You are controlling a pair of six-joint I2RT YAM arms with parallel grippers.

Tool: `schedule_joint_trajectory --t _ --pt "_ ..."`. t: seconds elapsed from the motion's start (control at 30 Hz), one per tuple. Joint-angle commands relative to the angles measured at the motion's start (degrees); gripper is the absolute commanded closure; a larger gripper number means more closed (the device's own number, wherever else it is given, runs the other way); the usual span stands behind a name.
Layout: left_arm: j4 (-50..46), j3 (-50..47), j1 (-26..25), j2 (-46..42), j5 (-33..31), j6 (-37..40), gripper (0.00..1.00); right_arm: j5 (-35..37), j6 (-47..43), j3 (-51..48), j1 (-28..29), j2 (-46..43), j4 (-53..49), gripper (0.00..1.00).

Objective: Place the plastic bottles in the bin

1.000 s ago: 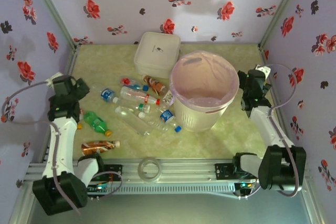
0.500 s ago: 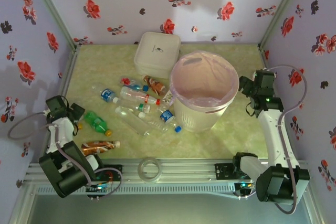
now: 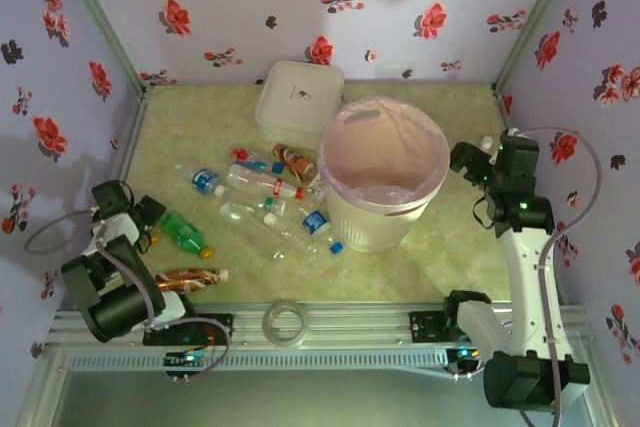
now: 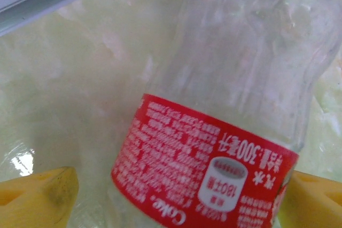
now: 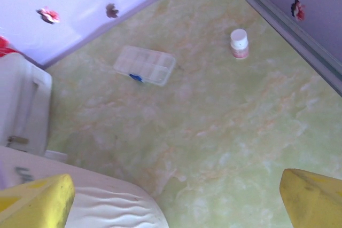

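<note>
The left gripper [image 4: 176, 204] stands spread around a clear bottle [image 4: 235, 78] with a red label on the table [image 4: 64, 78], and one finger [image 4: 37, 196] is not yet touching it. The bin [image 3: 385, 237] is well apart to the right. This seems to be the grasping step: next the jaws must close firmly, then lift the bottle over the rim.

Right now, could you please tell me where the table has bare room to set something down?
Bare: the near-right patch between the bin, the right arm's base and the front rail; the far-left corner beside the white box. Crowded: the plastic bottles left of the bin.
</note>
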Motion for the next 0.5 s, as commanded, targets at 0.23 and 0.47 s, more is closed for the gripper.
schedule_joint_trajectory --t 0.23,0.47 --pt "2.82 4.18 0.16 4.33 0.67 2.23 0.22 -1.90 -2.15 5.43 -0.13 -3.23 -5.69 0.01" --pt "2.71 4.11 -0.38 3.48 0.70 2.49 0.29 4.09 -3.45 9.28 -0.15 -5.36 -8.93 0.01"
